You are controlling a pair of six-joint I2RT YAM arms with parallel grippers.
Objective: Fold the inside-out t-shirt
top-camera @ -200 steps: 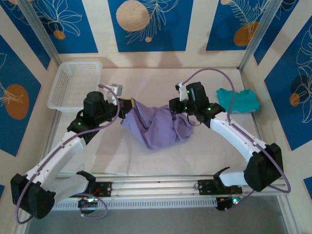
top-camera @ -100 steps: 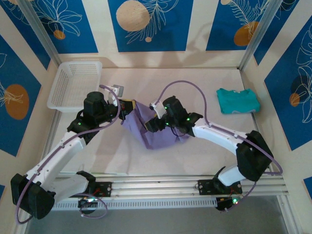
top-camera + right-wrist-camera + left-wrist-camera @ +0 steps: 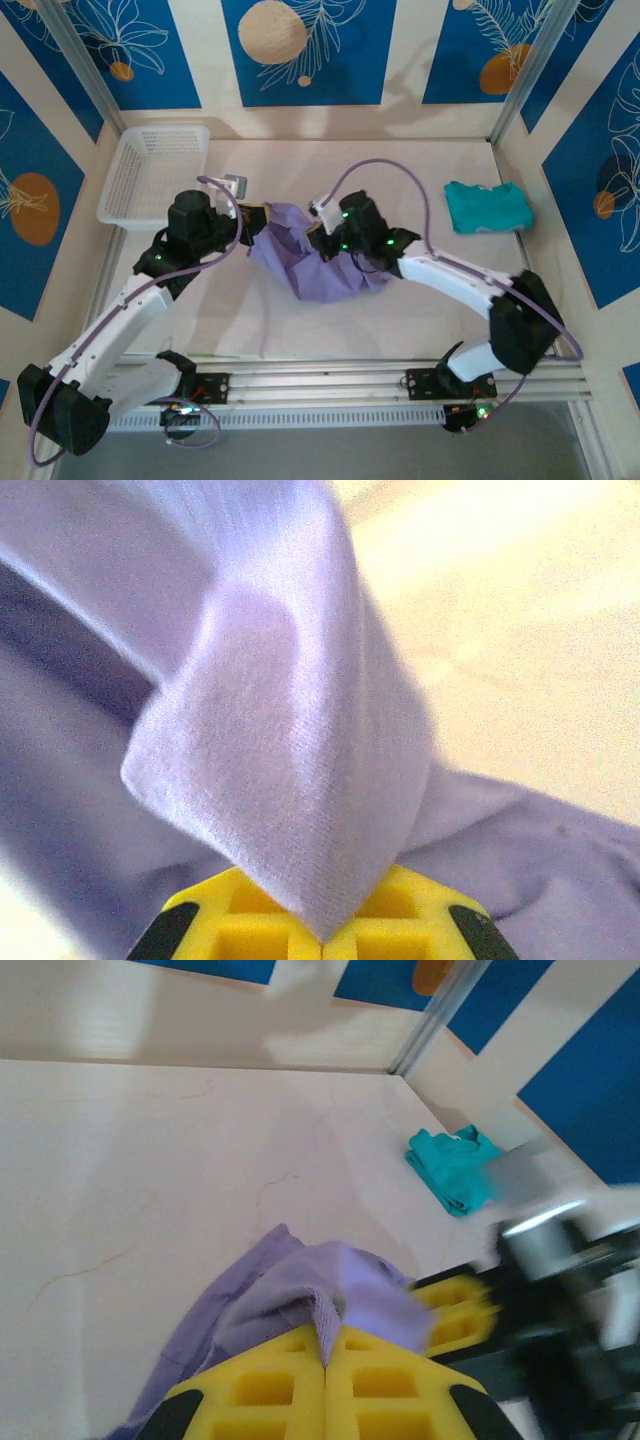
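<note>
The inside-out t-shirt (image 3: 322, 268) hangs bunched in lavender folds from both grippers over the table (image 3: 400, 165). It hangs to the right of the white basket (image 3: 155, 172) and nearer the arm bases than the basket is. Shirt and basket do not touch, and bare tabletop shows between them.

The left gripper (image 3: 258, 218) is at the edge of the shirt that faces the basket. In the left wrist view its yellow fingers (image 3: 262, 1390) are pressed together with no gap. A ribbed hem of the t-shirt (image 3: 300, 1295) comes out of the seam where they meet, so this gripper is clamped on the fabric. From the grip the cloth drapes down toward the table.

The right gripper (image 3: 318, 240) is over the middle of the shirt, farther from the basket than the left gripper. In the right wrist view its yellow fingers (image 3: 240, 912) are likewise closed tight. A thick fold of the t-shirt (image 3: 270, 730) rises from the line between them, pinched at its point. More lavender cloth spreads on both sides of that fold. A blurred yellow finger of this gripper also appears close beside the shirt in the left wrist view.

A teal garment (image 3: 487, 206) lies folded across the table from the basket, well apart from the t-shirt and from both grippers.
</note>
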